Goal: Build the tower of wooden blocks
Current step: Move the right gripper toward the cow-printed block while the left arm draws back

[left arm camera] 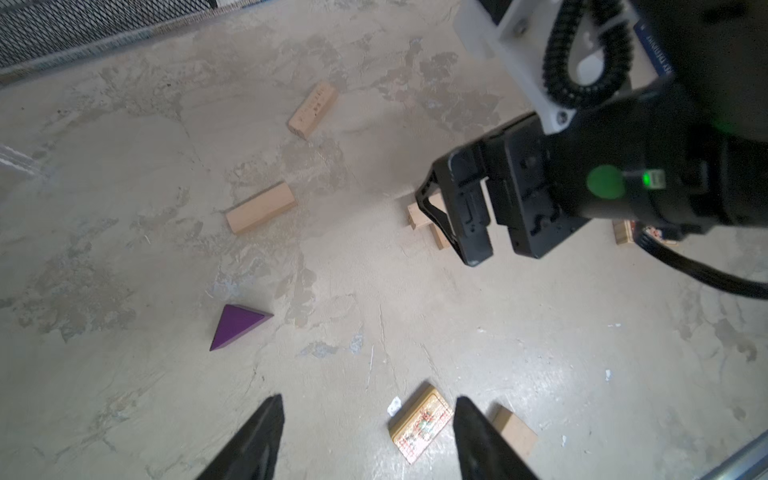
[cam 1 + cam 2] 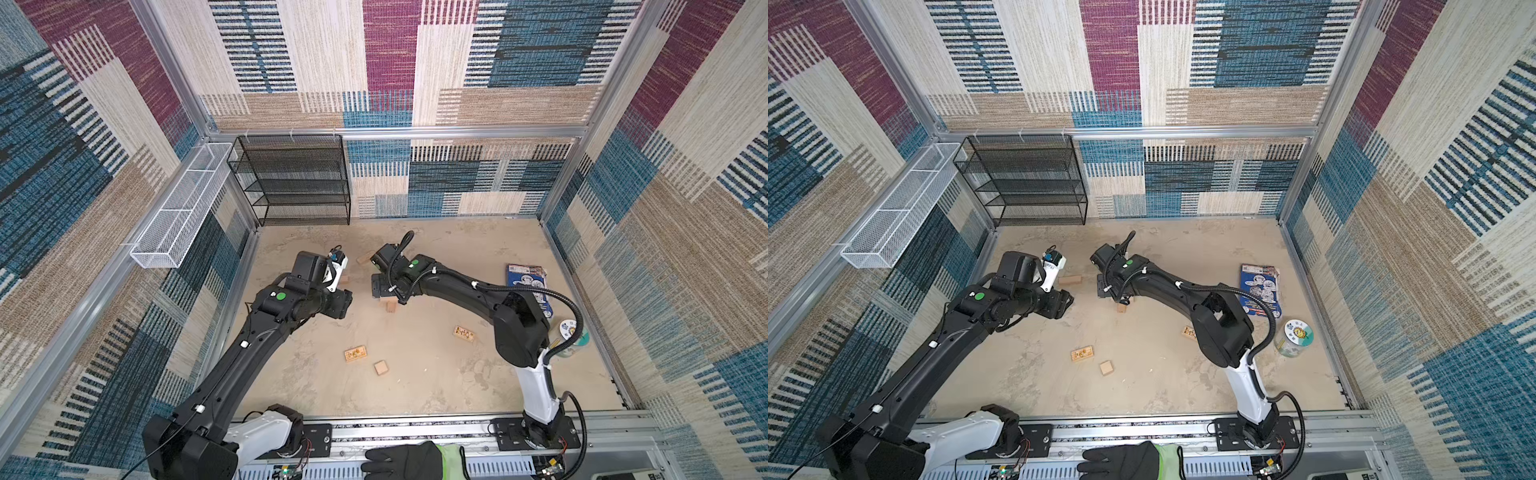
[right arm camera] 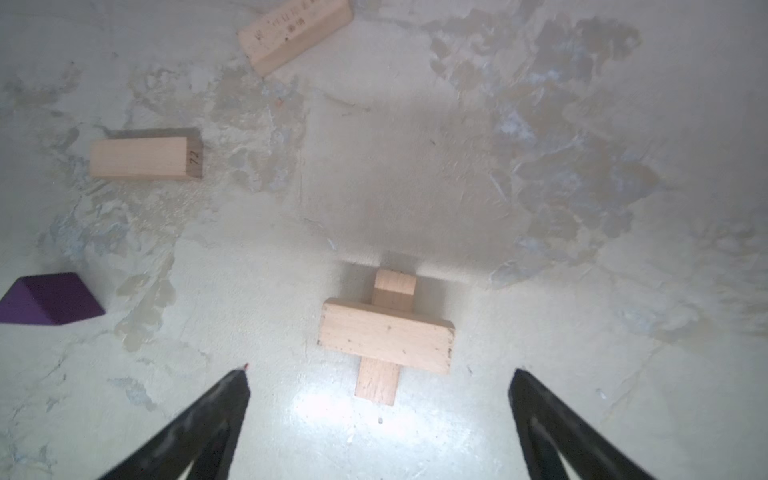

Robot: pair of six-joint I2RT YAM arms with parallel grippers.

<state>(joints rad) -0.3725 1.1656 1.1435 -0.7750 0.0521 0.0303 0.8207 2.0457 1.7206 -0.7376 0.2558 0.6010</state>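
Bricks of pale tan wood made up the tower (image 3: 386,336): two pieces, one laid crosswise on the other, near the middle of the mottled beige table (image 2: 415,386). The right gripper (image 3: 381,376) hung over it with its black fingers (image 3: 232,399) spread wide, gripping nothing. The left gripper (image 1: 370,415) had its fingers parted and was likewise empty, held over the table to the left of the tower.

Behind and to the left of the tower lay a plain tan brick (image 3: 143,158) with "72" stamped on its end, and a tan brick with faint dark marks (image 3: 295,29) too blurred to read. A purple triangular wedge (image 3: 50,299) lay near the plain brick, apart from it.

Nearer the arms' bases an orange-printed brick (image 2: 355,354) lay just beside a small tan cube (image 2: 381,368). A second orange-printed brick (image 2: 463,333) lay further right. The print on neither could be read.

A blue printed booklet (image 2: 1260,282) and a clear jar with a green-white lid (image 2: 1296,334) sat by the right wall, their lettering too small to make out.
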